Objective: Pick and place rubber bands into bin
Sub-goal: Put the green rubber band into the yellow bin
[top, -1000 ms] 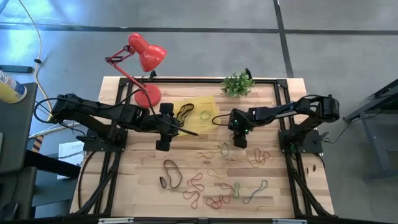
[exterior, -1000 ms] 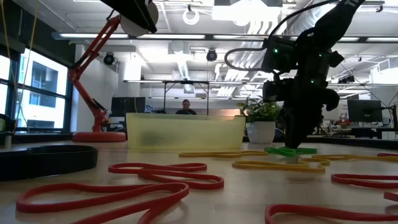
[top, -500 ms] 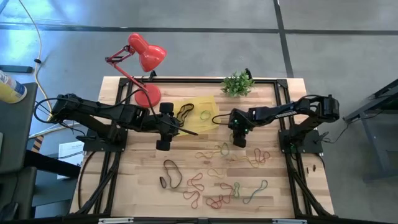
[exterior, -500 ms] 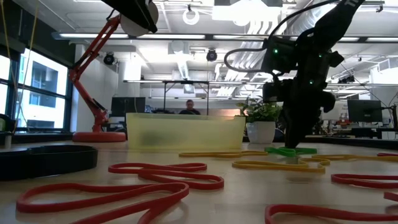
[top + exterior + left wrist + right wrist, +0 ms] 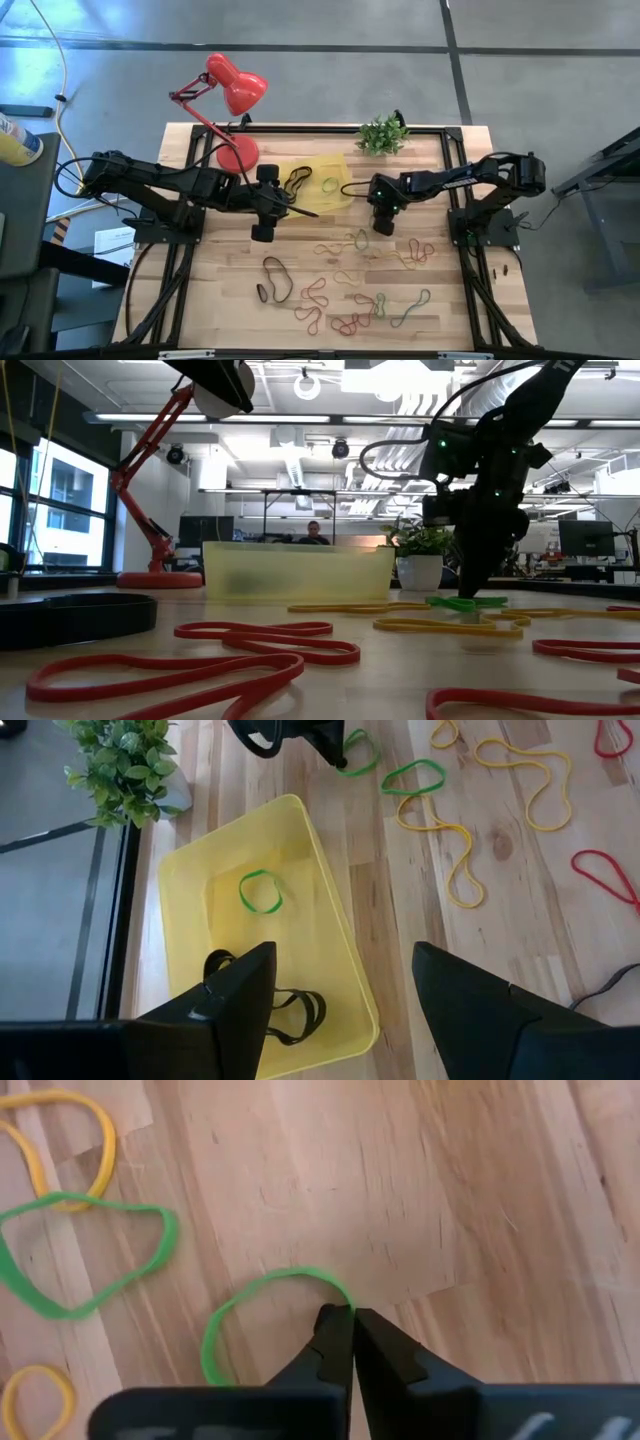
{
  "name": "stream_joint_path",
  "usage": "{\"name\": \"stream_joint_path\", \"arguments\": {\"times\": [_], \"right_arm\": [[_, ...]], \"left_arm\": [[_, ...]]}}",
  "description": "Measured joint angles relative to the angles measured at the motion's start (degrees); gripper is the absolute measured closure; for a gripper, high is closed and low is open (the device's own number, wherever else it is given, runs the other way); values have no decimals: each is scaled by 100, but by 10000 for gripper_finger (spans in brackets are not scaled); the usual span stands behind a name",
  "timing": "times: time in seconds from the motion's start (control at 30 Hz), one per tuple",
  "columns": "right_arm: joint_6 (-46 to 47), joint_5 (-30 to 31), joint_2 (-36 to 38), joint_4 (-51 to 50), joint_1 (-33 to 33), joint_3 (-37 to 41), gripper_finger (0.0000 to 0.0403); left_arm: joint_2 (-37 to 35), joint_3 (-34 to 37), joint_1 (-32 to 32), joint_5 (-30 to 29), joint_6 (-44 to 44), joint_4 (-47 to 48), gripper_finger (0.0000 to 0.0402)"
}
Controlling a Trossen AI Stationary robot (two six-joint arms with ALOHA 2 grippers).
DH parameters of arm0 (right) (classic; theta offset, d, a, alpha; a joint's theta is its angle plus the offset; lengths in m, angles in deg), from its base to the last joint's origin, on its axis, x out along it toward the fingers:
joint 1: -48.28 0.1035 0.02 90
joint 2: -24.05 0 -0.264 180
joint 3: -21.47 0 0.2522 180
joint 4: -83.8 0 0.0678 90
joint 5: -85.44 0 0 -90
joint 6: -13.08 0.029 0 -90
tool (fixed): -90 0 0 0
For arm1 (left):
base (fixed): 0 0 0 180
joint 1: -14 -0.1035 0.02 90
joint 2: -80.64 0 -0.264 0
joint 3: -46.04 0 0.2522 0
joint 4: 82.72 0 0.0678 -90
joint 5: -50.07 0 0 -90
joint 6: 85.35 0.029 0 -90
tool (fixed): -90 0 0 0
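Wooden slats of the worktable (image 5: 220, 300) carry the scene: on the left, the left gripper (image 5: 262, 202) hangs with fingers spread wide just beside the yellow bin (image 5: 300, 910), which already holds a green and a black band. To the right, the right gripper (image 5: 350, 1342) stands pinched shut on the rim of a green rubber band (image 5: 255, 1305) lying flat on the wood. From that closed hand the bin lies away toward the left arm, the likely line of carry.
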Motion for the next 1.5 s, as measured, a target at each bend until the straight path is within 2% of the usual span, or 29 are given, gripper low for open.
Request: {"name": "stream_joint_path", "arguments": {"times": [0.3, 0.5, 0.83, 1.17, 1.33, 1.5], "right_arm": [[267, 1, 477, -505, 11, 39, 401], [413, 176, 1118, -939, 11, 26, 401], [790, 570, 2382, -906, 22, 20, 402], [705, 881, 3280, 591, 22, 11, 402], [632, 1073, 3200, 1471, 22, 6, 403], [627, 1156, 2821, 2173, 22, 4, 403]], "left_arm": [[0, 0, 0, -43, 0, -6, 177], [0, 0, 0, -44, 0, -12, 177], [2, 1, 0, -44, 0, -13, 177], [2, 1, 0, -44, 0, -12, 177], [2, 2, 0, -88, -1, -13, 177], [2, 2, 0, -142, -2, -50, 177]]}}
